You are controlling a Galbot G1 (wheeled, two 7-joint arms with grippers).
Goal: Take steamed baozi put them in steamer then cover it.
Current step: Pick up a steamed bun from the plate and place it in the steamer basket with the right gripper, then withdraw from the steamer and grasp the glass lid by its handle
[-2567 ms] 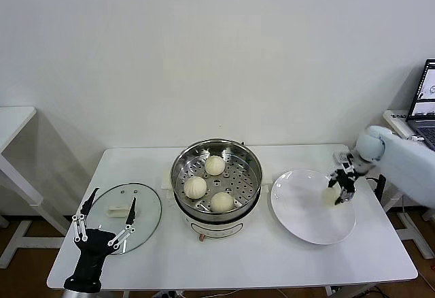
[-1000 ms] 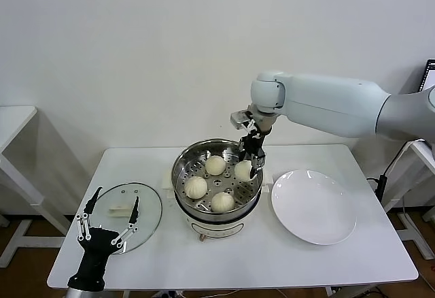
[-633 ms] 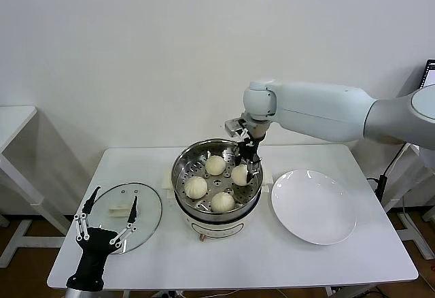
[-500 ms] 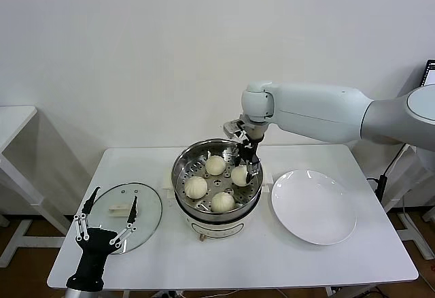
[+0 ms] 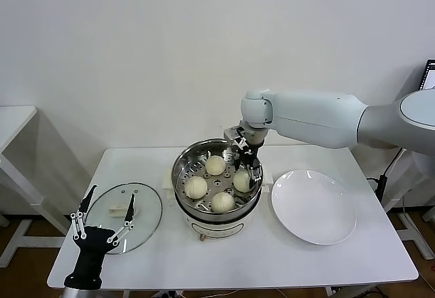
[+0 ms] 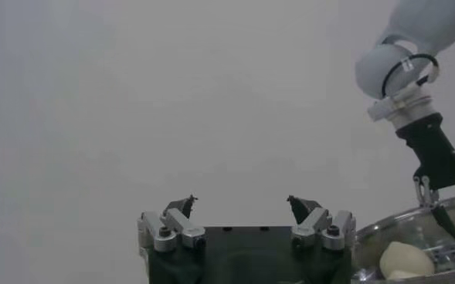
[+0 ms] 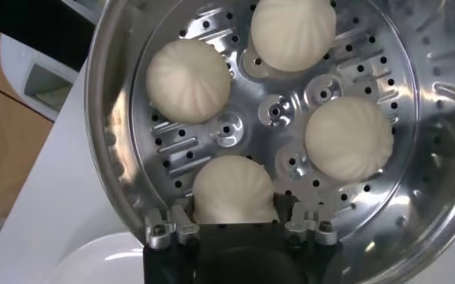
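Observation:
The steamer [image 5: 216, 144] stands mid-table with its perforated tray showing. Three baozi lie loose on the tray: a back one [image 5: 215, 165], a left one [image 5: 196, 187] and a front one [image 5: 222, 202]. My right gripper [image 5: 245, 170] reaches down into the steamer and is opening around the fourth baozi [image 5: 242, 181], low over the tray's right side. In the right wrist view this baozi [image 7: 233, 189] sits between the fingers, with the others [image 7: 188, 79] beyond it. The glass cover [image 5: 144, 218] lies flat at front left. My left gripper [image 5: 103, 220] is open and empty above it.
An empty white plate [image 5: 312, 206] lies right of the steamer. The table's front edge runs just behind my left arm. A laptop [image 5: 429, 87] sits at the far right edge. The left wrist view shows the steamer's rim [image 6: 412, 230] and my right arm.
My right gripper carried the baozi from the plate to the steamer and has lowered it towards the tray's right side. The left arm has hardly moved.

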